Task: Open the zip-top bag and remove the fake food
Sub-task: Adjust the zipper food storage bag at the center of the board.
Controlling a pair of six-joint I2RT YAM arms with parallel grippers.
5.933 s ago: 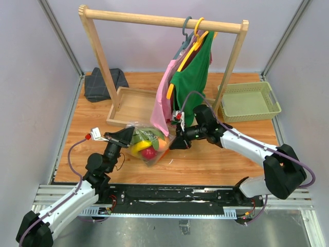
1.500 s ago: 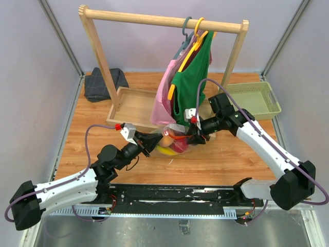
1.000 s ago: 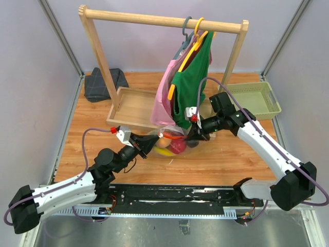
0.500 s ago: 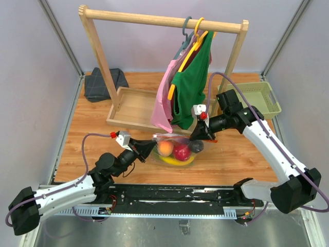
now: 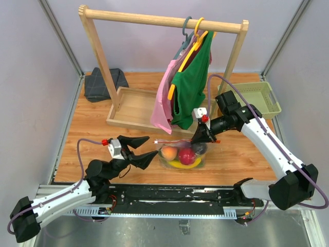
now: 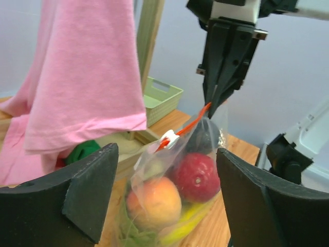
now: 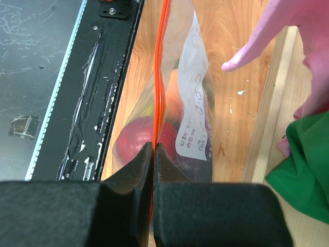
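Item: zip-top bag (image 5: 181,160), clear, on wooden table (image 5: 103,154) between both arms, fake food (image 5: 186,156) inside. Its printed white panel (image 7: 191,128) has lettering that can be partly read. The right gripper (image 5: 196,142) is pinched on the orange zip strip (image 7: 159,77); the left gripper (image 5: 152,145) is spread, apart from the bag.

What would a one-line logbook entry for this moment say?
left gripper: jaws open, clear of bag | right gripper: jaws shut on zip strip | food: inside bag

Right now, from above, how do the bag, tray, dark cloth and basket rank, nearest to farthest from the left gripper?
1. Just right of the left gripper: bag.
2. Behind it: tray.
3. Back left corner: dark cloth.
4. Back right: basket.
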